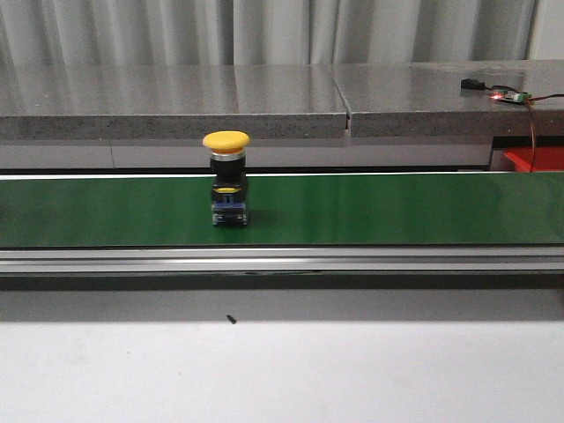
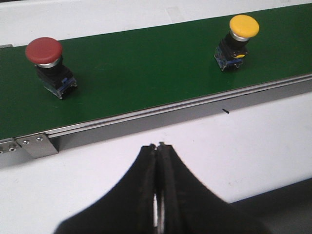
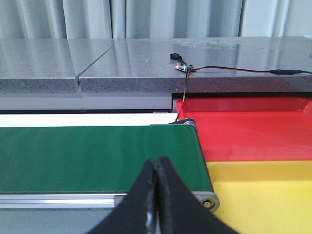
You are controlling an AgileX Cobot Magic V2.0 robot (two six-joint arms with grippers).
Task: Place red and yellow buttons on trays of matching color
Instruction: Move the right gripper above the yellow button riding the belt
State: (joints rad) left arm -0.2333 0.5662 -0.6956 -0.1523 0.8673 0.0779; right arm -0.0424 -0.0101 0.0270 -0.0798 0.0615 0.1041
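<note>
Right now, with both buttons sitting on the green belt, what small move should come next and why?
Probably open the left gripper, since its fingers are pressed shut with nothing between them. Both the yellow button and red button stand upright on the green belt, untouched, and the red tray and yellow tray hold nothing visible. The right gripper is shut too.
</note>
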